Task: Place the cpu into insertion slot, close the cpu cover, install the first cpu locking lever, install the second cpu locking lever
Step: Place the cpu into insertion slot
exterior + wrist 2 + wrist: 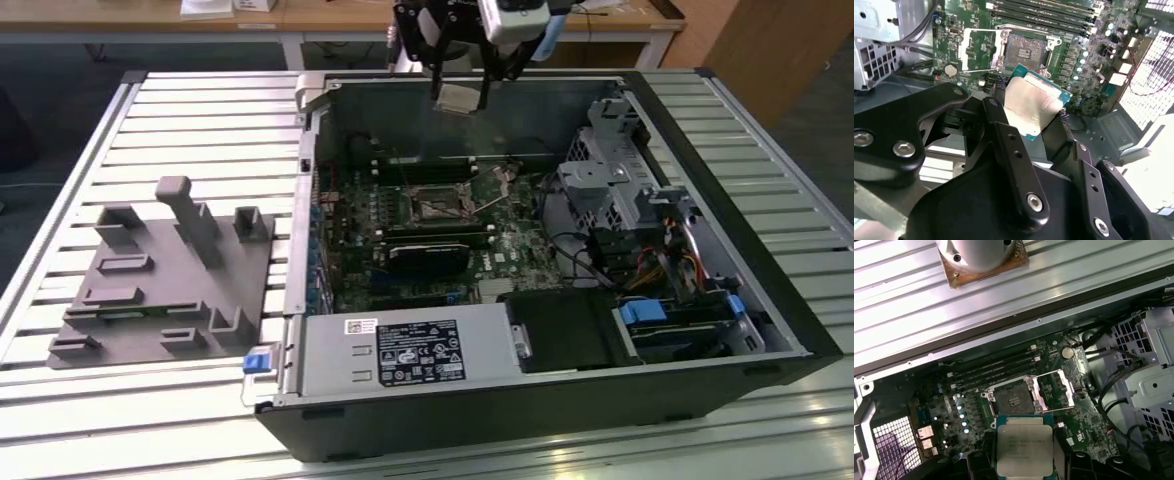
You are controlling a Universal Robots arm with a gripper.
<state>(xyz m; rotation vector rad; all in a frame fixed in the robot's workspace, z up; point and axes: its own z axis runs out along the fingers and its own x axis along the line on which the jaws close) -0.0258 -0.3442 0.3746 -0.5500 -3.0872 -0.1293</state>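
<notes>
My gripper point(461, 88) hangs above the rear wall of the open computer case, shut on the cpu point(458, 97), a small square chip with a dull metal top. In both wrist views the cpu point(1031, 107) point(1024, 450) sits between my black fingers point(1000, 131), held in the air well clear of the board. The insertion slot point(434, 206) point(1026, 50) point(1011, 400) lies bare on the green board, showing its dark contact field. Beside the slot, the cpu cover point(979, 50) point(1054, 390), a silvery frame with a window, is swung open.
The case point(747, 300) lies on a slatted metal table point(200, 120). Inside are a black graphics card point(430, 250), long memory slots point(996, 371), a drive cage point(607, 170), cables point(654, 260) and a power supply point(400, 350). A grey fixture point(160, 270) stands at the exterior view's left.
</notes>
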